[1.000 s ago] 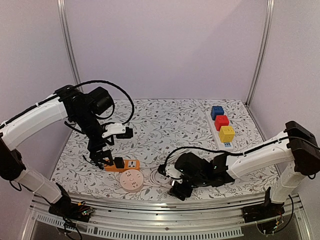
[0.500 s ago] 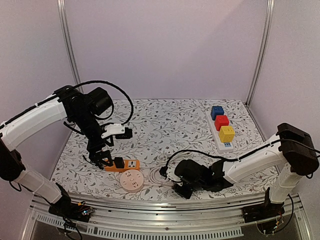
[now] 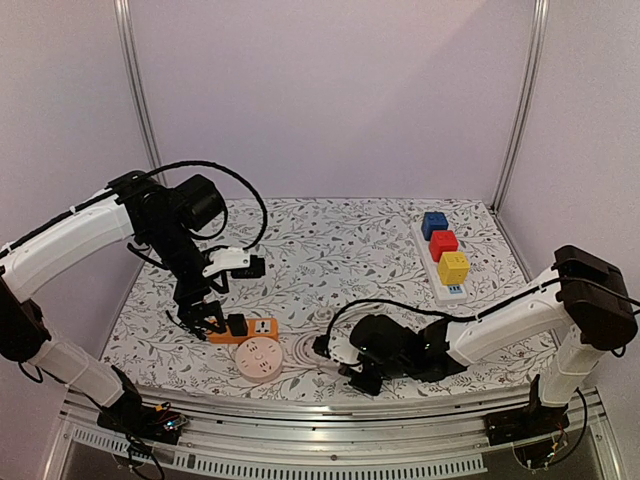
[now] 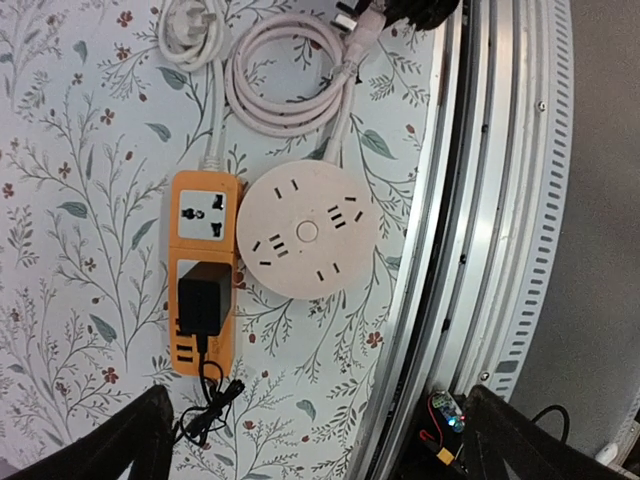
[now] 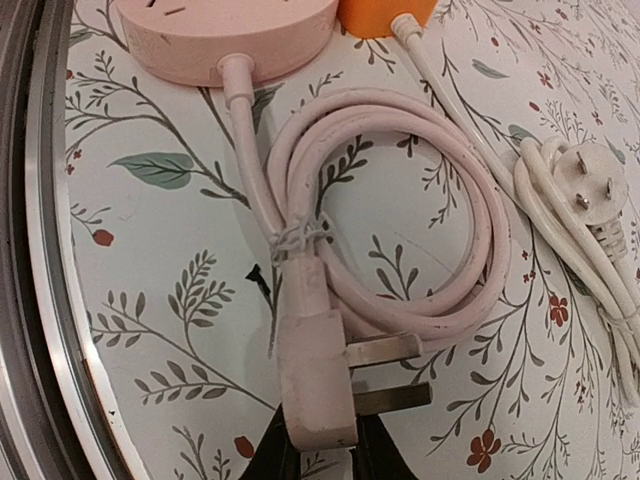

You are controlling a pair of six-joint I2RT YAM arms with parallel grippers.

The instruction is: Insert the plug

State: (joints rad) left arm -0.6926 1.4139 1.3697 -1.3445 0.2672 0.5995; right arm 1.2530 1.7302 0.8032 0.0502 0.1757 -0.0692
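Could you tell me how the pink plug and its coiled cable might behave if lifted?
The pink plug looks like rigid moulded plastic, so it should grip firmly. Its tied coiled cable would likely lift as one springy bundle and may tug the round pink hub it joins.

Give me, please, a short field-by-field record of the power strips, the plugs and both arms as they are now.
Orange strip: lying flat, black adapter plugged in, one socket free
Round pink strip: beside the orange strip, sockets empty
Pink plug: held, its cable coiled and tied
White plug: lying loose, unheld
Left fingers: open, above the orange strip
Right fingers: shut on the pink plug
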